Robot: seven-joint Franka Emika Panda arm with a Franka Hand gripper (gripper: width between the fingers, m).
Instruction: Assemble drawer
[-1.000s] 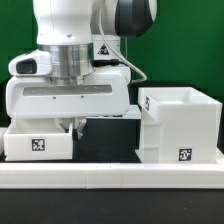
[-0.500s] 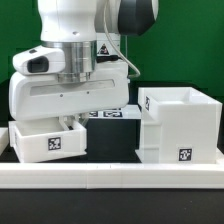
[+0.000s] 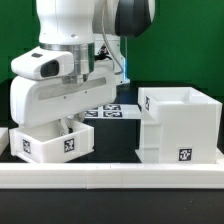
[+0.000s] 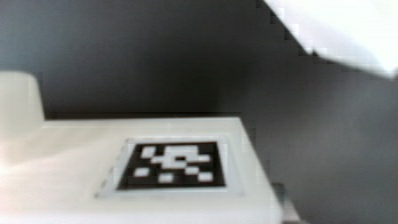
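My claw [image 3: 72,123] clamps the tilted tray [image 3: 52,144], at the exterior view's left of the housing [image 3: 181,124]. Risk: tilt jams insertion.

The black table [image 3: 115,143] carries the housing [image 3: 180,125], the marker board [image 3: 108,112] and the long white rail [image 3: 110,173].

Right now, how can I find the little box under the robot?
Find the big white robot arm over the black table. Directly below it, to the exterior view's left of the tall open box, is the low box. It is far shorter than that neighbour, and only it lies under the arm.
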